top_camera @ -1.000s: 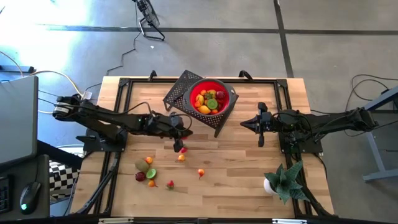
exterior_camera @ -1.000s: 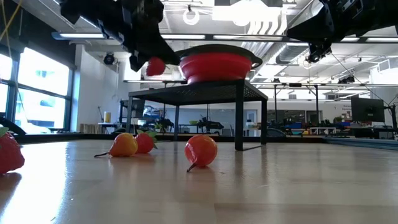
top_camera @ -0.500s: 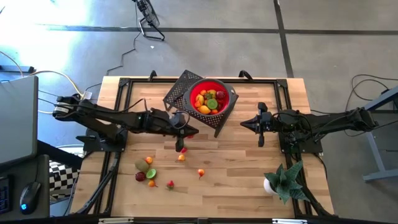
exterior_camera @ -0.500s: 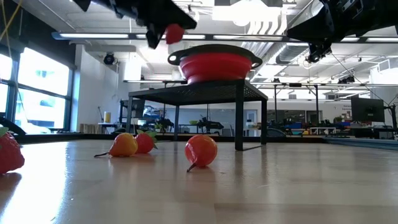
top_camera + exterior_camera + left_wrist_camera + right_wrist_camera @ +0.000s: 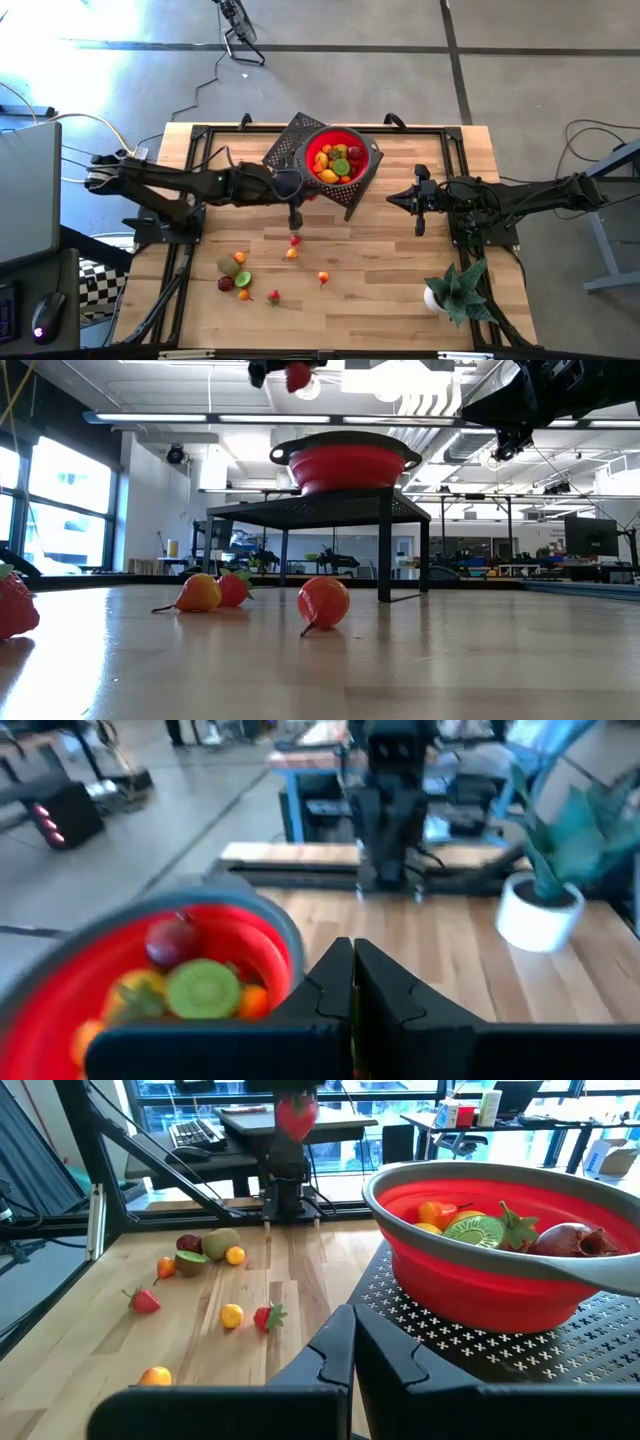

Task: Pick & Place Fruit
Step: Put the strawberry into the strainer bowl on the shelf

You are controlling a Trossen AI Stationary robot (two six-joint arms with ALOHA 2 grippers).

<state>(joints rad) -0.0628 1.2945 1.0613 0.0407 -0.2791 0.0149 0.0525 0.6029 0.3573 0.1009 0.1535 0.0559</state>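
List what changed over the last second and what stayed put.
The left gripper, shut on a red fruit, rose from beside the black stand to well above the red bowl and moved toward it. The grip did not change; nothing was released. The right gripper, the loose fruits on the table and the potted plant stayed where they were.

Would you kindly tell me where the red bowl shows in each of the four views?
High view: red bowl upper centre, on the black perforated stand.
Low view: centre, atop the stand.
Left wrist view: lower left.
Right wrist view: right side.
Shared landmark: the stand under the bowl.
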